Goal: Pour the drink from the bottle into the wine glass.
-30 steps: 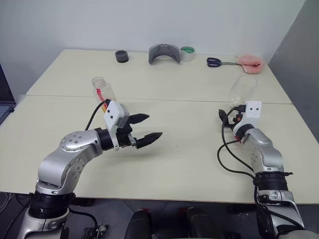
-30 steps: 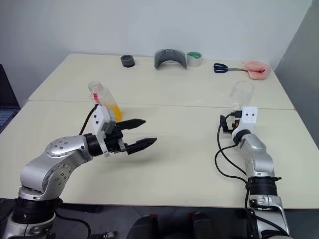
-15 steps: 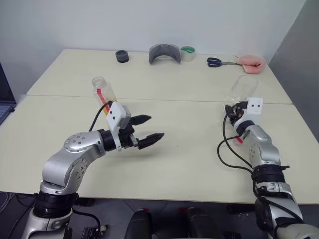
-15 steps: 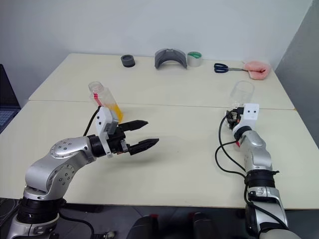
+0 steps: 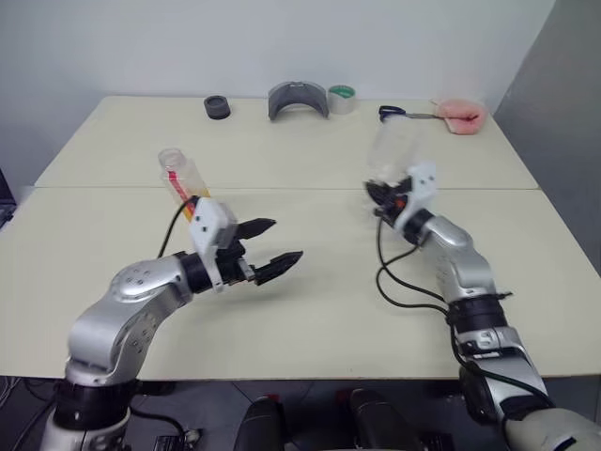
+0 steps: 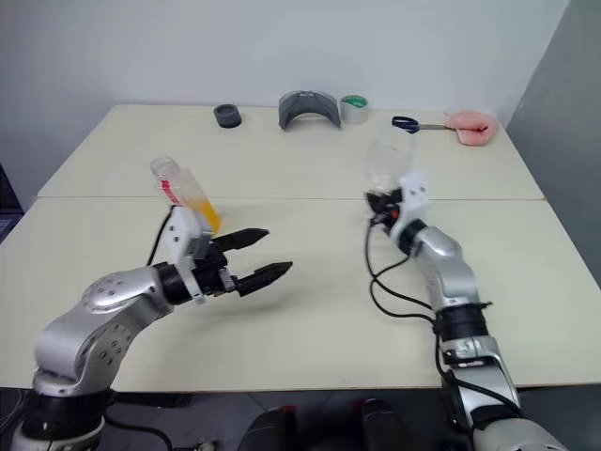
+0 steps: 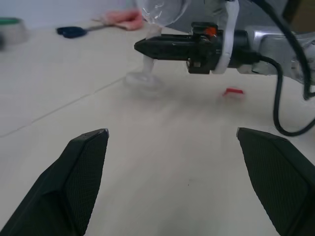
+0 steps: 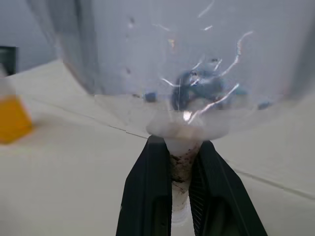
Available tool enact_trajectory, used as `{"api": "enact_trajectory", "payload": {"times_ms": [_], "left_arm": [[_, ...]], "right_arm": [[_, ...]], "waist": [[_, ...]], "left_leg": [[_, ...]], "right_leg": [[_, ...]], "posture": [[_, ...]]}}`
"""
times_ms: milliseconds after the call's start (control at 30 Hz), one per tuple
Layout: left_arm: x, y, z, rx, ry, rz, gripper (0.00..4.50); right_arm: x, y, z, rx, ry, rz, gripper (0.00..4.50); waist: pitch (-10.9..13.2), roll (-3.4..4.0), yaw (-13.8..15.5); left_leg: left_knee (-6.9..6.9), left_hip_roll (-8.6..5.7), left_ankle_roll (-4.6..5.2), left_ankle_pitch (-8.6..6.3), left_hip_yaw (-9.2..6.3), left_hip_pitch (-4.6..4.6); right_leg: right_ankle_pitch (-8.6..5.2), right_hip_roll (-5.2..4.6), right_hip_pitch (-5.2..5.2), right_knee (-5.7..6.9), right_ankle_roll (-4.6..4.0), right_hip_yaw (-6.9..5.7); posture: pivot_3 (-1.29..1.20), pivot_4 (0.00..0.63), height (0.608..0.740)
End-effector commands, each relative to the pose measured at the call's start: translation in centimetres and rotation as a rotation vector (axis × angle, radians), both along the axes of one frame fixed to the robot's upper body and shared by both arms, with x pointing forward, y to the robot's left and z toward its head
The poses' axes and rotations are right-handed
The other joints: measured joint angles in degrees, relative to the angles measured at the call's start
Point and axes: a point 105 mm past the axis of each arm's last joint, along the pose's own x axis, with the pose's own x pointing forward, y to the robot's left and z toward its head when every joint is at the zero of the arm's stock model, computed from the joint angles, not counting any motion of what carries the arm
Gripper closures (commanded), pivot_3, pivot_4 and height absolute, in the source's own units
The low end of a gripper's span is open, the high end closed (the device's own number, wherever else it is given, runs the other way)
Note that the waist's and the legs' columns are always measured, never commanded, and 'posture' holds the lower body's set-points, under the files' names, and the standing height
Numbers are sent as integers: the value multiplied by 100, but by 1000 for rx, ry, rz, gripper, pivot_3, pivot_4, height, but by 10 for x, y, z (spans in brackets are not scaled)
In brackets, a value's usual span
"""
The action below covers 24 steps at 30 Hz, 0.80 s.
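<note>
Glass (image 5: 392, 150) clamped by stem in right gripper (image 8: 180, 196), lifted above table (image 5: 329, 291) centre | bottle (image 5: 178, 177) of orange drink (image 6: 204, 212) standing behind left gripper (image 5: 278, 246), fingers spread, empty | keep glass upright, steady; grasp bottle squarely before tilting.

Left arm bent low over the table's near left part, left gripper (image 5: 278, 244) level with fingers spread wide and empty, right arm reaching toward mid-table, right gripper (image 8: 179, 167) clamped on the wine glass (image 5: 389, 155) stem.
</note>
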Motion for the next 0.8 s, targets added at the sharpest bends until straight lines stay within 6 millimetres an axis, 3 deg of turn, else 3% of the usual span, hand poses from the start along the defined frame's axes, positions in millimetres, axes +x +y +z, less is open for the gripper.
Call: {"api": "enact_trajectory", "payload": {"times_ms": [33, 200, 467, 600, 800], "left_arm": [[-24, 14, 1, 34, -29, 83, 0], [-42, 35, 2, 6, -53, 264, 0], [-57, 40, -7, -5, -50, 373, 0], [-57, 40, -8, -17, -52, 384, 0], [-51, 39, -9, -23, -44, 361, 0]], "right_arm": [[0, 23, 5, -68, -74, 72, 4340], [9, 35, -11, -132, -50, 91, 4340], [11, 39, -43, -142, 19, 127, 4340], [11, 35, -53, -160, 25, 127, 3057], [5, 30, -50, -118, 7, 149, 923]], "waist": [[1, -2, 1], [13, -22, 100], [13, -22, 95], [13, -23, 94], [13, -22, 80]], "left_leg": [[0, 0, 0, 0, 0, 0], [6, -4, 1, 0, -3, -1], [4, -6, 0, -1, 2, 4], [5, -8, 0, -1, 2, 9], [3, -6, 0, -1, 3, 8]], "right_leg": [[-1, -4, 0, -2, -2, 0], [-3, -22, 5, -3, -5, -6], [-4, -11, 4, 0, -7, -4], [-4, -11, 8, 1, -8, -4], [-4, -8, 7, 1, -8, -3]], "posture": [[0, 150, 740], [0, 150, 740], [0, 150, 740], [0, 150, 740], [0, 150, 740]]}}
